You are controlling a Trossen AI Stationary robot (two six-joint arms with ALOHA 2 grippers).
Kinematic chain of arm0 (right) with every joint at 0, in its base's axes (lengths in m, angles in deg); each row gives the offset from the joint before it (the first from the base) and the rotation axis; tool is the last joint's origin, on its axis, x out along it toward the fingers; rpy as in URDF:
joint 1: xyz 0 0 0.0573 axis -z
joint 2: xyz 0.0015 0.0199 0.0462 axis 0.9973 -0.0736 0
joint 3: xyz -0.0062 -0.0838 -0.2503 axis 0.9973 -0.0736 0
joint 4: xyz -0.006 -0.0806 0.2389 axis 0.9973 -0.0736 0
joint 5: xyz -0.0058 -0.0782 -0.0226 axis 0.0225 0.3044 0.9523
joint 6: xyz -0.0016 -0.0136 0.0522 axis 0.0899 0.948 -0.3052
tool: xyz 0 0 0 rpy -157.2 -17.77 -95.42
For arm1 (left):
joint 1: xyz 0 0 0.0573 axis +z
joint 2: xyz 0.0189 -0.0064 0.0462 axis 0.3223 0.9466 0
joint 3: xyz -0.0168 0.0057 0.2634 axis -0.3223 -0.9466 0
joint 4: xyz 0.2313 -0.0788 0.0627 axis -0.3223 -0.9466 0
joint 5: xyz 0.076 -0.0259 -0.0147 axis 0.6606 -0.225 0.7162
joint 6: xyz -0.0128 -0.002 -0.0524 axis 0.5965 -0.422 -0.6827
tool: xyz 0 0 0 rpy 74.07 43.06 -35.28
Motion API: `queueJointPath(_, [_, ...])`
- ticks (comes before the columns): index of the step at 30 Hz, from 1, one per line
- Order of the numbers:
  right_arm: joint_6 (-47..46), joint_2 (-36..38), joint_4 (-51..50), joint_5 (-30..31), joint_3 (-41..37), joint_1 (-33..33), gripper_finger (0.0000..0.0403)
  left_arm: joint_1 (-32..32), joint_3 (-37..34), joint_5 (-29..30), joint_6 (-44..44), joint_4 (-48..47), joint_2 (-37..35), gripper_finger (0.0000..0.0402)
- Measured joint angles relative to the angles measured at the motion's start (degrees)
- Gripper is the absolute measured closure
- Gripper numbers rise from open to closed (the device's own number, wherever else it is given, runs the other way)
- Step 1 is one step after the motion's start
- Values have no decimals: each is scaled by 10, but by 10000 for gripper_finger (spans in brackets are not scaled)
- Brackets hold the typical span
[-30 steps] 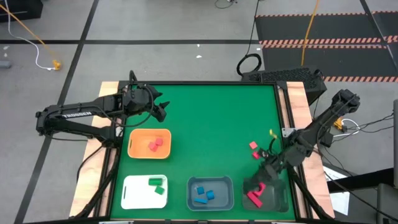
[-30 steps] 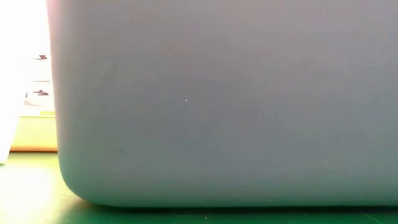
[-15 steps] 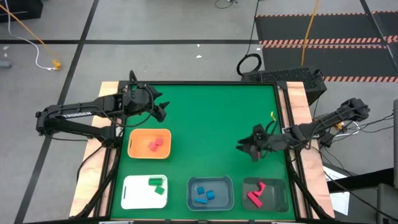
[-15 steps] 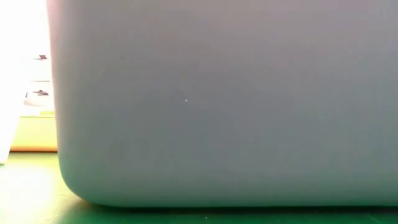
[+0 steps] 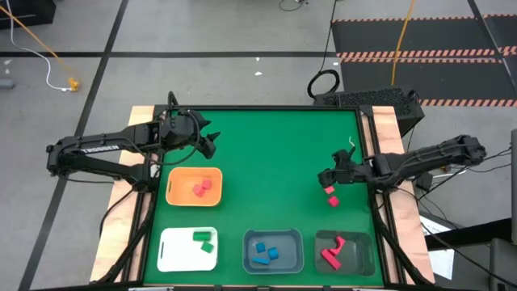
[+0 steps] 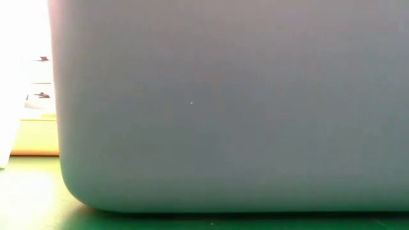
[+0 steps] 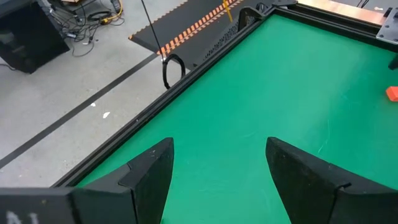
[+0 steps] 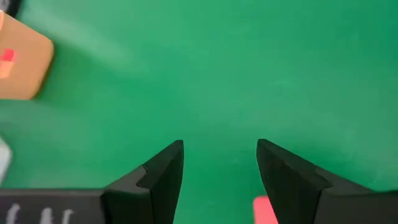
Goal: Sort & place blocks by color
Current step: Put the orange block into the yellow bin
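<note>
While both my arms hang over the green table point(image 5: 275, 153), most of the sorting already shows in the trays along its near edge. The grey tray point(image 5: 273, 251) holds blue blocks point(image 5: 264, 253); its wall fills nearly the whole low view. The white tray point(image 5: 187, 250) holds green blocks point(image 5: 205, 238), the orange tray point(image 5: 194, 187) holds two red blocks point(image 5: 202, 187), and a dark tray point(image 5: 346, 251) at the right corner holds pink bars point(image 5: 332, 252). My left gripper point(image 5: 212, 143) waits above the bare mat just beyond the orange tray, fingers point(image 7: 149, 171) spread apart with nothing between them. My right gripper point(image 5: 325, 179) sits low at the table's right side, fingers point(image 8: 163, 167) apart and empty, over bare mat. Two small red blocks point(image 5: 331, 196) lie loose on the mat just beside it, on the near side; one shows at the edge of my right wrist view, next to a fingertip.
</note>
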Motion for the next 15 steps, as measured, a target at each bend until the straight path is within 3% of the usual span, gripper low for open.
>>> queueJointPath(3, [68, 0, 8, 31, 0, 15, 210, 0, 0, 0, 0, 1, 0, 146])
queueJointPath(9, [160, 0, 62, 155, 0, 35, 211, 0, 0, 0, -1, 1, 0, 146])
queueJointPath(12, [184, 0, 69, 136, 0, 54, 211, 0, 0, 0, -1, 1, 0, 146])
queueJointPath(15, [204, 0, 64, 79, 0, 71, 206, 0, 0, 0, -1, 0, 0, 146])
